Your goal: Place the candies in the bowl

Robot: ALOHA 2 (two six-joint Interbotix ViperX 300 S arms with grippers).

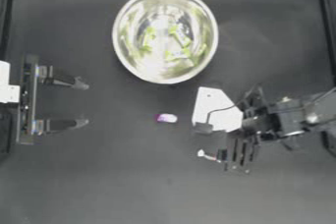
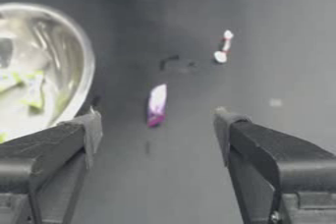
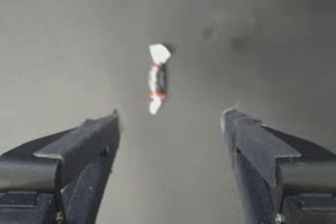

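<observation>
The shiny metal bowl (image 1: pixel 128 14) stands at the back middle of the table, and yellow-green candies (image 1: pixel 176 43) lie inside it among their reflections. On the table in front of it lies a purple-and-white candy (image 1: pixel 166 118). Nearer the front sits a thin white candy with red (image 1: pixel 206 155). My right gripper (image 1: pixel 231 155) hangs open just right of the white candy; in its wrist view that candy (image 3: pixel 156 77) sits a little ahead of the jaws. My left gripper (image 1: pixel 82 103) rests open at the left side, facing the purple candy (image 2: pixel 156 105) and the bowl (image 2: pixel 84 56).
A raised dark rim (image 1: pixel 324 16) frames the table at the back and sides. The white block (image 1: pixel 215 109) on the right arm's wrist sits over the table between the bowl and the right gripper.
</observation>
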